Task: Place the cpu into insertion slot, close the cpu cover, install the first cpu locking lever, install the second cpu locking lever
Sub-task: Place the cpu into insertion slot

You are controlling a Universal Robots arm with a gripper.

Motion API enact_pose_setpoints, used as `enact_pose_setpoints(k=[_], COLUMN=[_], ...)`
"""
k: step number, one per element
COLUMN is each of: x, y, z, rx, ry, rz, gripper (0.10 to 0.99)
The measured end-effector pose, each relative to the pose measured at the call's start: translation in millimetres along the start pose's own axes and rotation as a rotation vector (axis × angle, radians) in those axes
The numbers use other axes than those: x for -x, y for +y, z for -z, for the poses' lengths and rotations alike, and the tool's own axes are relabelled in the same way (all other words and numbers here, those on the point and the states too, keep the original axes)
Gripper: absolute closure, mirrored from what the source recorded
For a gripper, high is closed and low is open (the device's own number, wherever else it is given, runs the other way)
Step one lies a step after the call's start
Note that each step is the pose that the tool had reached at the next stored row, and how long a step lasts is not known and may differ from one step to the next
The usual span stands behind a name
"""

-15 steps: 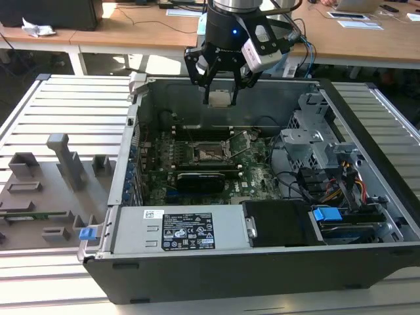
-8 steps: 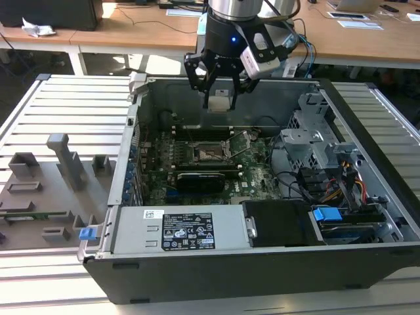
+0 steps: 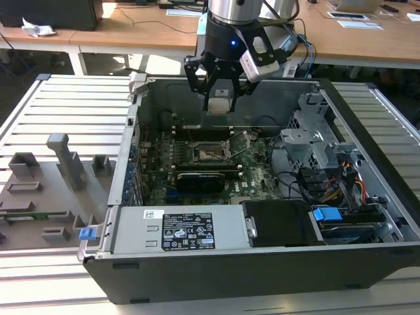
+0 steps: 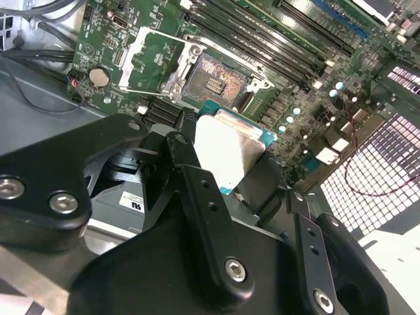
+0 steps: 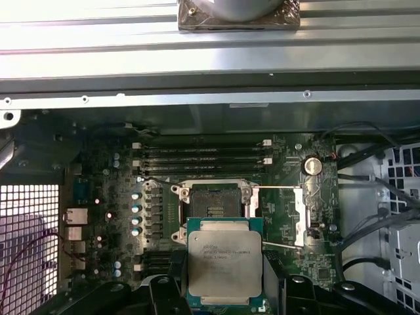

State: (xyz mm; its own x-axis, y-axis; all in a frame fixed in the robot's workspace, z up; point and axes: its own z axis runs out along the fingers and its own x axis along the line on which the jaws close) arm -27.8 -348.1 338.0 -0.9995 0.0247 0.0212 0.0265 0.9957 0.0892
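Cpu [image 5: 224, 266] held flat by tool [image 3: 220, 100], poised above insertion slot [image 5: 213, 202].

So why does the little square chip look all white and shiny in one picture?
In the second wrist view, light glares off the cpu, washing its metal top white; in the first wrist view it looks plain grey, no glare; in the exterior view, sun brightens the desks behind while the computer case stays shadowy inside.

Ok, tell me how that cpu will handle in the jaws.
Likely stiff: the cpu is a flat, metal-topped plate. Probably light, since a grip on its edges alone holds it. Its smooth lid could slip in the jaws.
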Motion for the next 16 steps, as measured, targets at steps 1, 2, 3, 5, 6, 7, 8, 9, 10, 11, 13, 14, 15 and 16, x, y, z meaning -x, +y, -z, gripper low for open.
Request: enact_pose_setpoints(k=[1,2,3,5,6,7,8,9,10,11,13,14,15,16], x=[0.0,0.0,0.0,0.0,0.1,0.1,0.1,0.1,0.2,0.2,0.2,0.2,0.2,0.3], y=[0.0,-0.1,-0.1,-0.3,-0.3,-0.4,-0.5,-0.6,-0.7,-0.7,-0.9,-0.9,-1.0,-1.1], z=[-0.4,-1.0,-1.5,-2.8,-3.7,-4.5,-5.6,-6.8,-7.5,-8.0,-9.5,-10.2,-11.1,-12.7], rx=[0.000,0.000,0.000,0.000,0.000,0.000,0.000,0.000,0.000,0.000,0.000,0.000,0.000,0.000], ry=[0.0000,0.0000,0.0000,0.0000,0.0000,0.0000,0.0000,0.0001,0.0001,0.0001,0.0000,0.0000,0.0000,0.0000], rz=[0.000,0.000,0.000,0.000,0.000,0.000,0.000,0.000,0.000,0.000,0.000,0.000,0.000,0.000], gripper=[0.545,0.545,0.545,0.545,0.545,0.545,0.545,0.545,0.545,0.545,0.545,0.545,0.545,0.545])
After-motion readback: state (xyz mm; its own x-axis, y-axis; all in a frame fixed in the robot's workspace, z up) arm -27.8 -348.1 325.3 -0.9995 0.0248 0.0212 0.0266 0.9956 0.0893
